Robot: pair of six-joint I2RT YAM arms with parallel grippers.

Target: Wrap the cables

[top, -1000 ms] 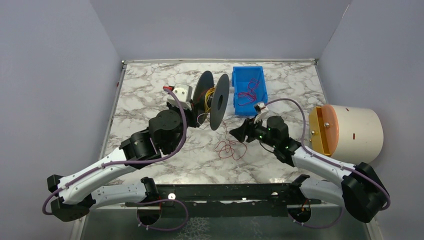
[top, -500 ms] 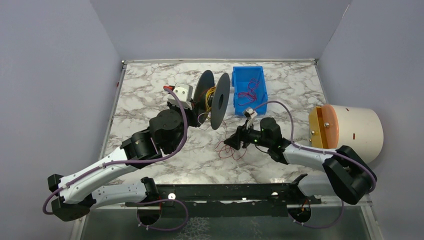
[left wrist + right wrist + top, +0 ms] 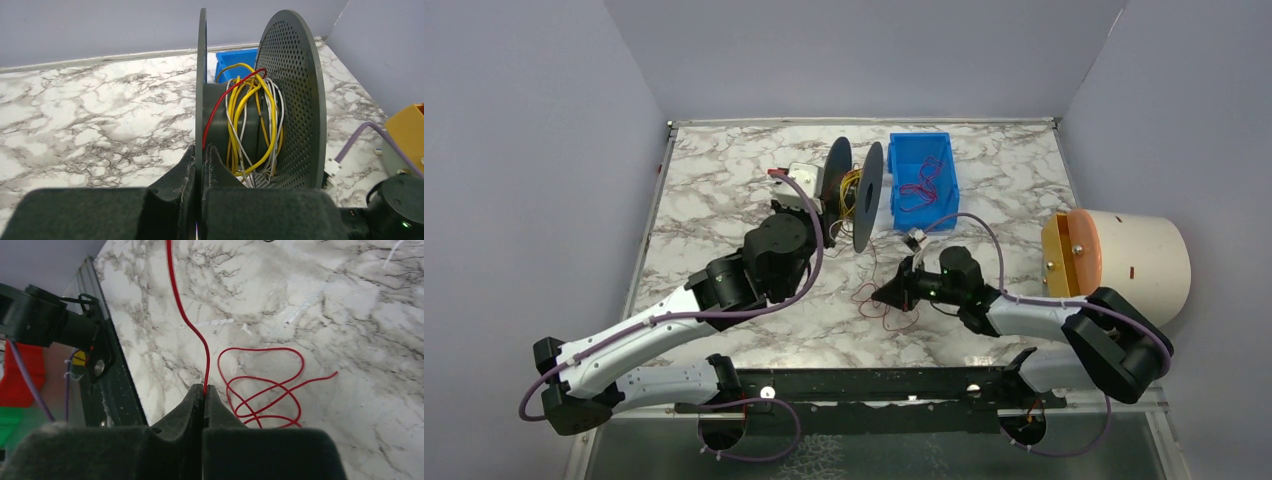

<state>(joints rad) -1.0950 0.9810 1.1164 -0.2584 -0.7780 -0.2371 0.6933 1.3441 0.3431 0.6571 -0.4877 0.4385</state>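
A dark grey spool point(image 3: 867, 200) with two discs is held upright above the marble table point(image 3: 724, 180). Yellow, white and red cables point(image 3: 248, 117) are wound loosely on its hub. My left gripper point(image 3: 201, 151) is shut on the rim of the spool's left disc point(image 3: 202, 75); in the top view that gripper point(image 3: 824, 207) sits at the spool's left. A red cable point(image 3: 187, 320) runs from the spool down to my right gripper point(image 3: 204, 388), which is shut on it. The rest of the red cable lies in loose loops point(image 3: 262, 390) on the table, near those fingers.
A blue bin point(image 3: 922, 150) holding more red cable stands behind the spool. At the right edge lies a cream cylinder with an orange face point(image 3: 1129, 265). A black rail point(image 3: 874, 385) runs along the near edge. Grey walls close in three sides.
My right gripper moved left and down to the red loops and shut on the cable. The left arm shifted up and right, carrying and turning the spool.
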